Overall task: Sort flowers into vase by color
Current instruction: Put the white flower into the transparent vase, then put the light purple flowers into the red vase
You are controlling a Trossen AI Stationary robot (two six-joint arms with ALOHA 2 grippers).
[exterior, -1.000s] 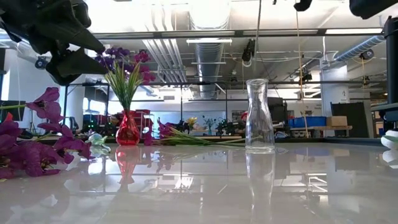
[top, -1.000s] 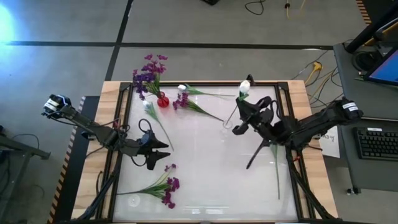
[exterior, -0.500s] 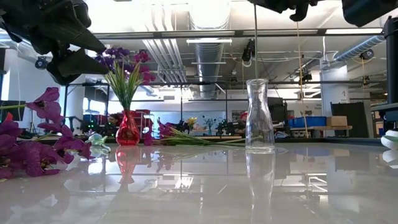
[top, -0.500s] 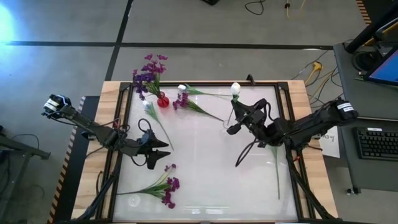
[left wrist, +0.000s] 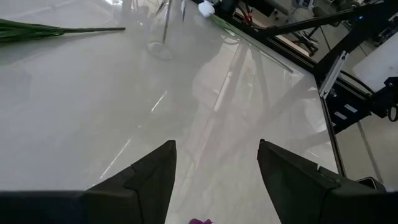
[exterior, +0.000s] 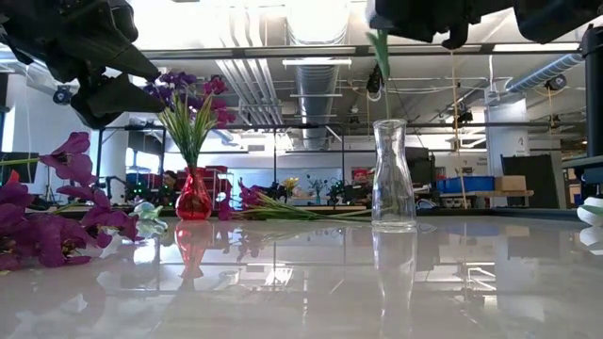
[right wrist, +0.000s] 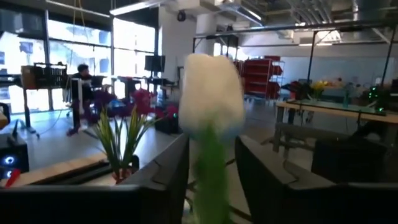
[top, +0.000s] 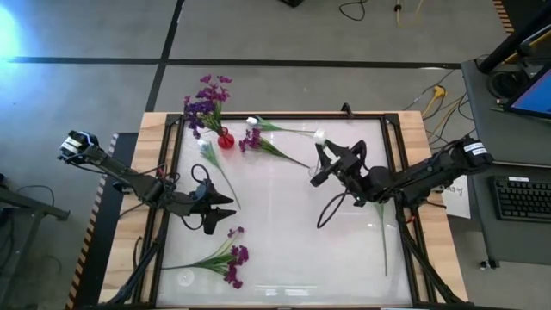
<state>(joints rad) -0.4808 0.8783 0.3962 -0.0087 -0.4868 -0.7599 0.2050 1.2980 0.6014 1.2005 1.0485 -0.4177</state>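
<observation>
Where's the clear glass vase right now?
In the high view, the clear vase stands right of table centre, directly beneath the right gripper, which hangs a white flower above its mouth.

A keyboard (top: 523, 198) sits off to the side of the white bench (top: 284, 250), cables (top: 430, 96) trail on the floor, and a person (right wrist: 81, 87) sits far back.

The table (top: 284, 250) is glossy white with a pale wood rim. One vase (exterior: 193, 200) is red, the other (exterior: 393, 179) clear glass. Flowers (top: 231, 257) are purple with green stalks; the tulip (right wrist: 211, 93) is white, and both arms are black.
</observation>
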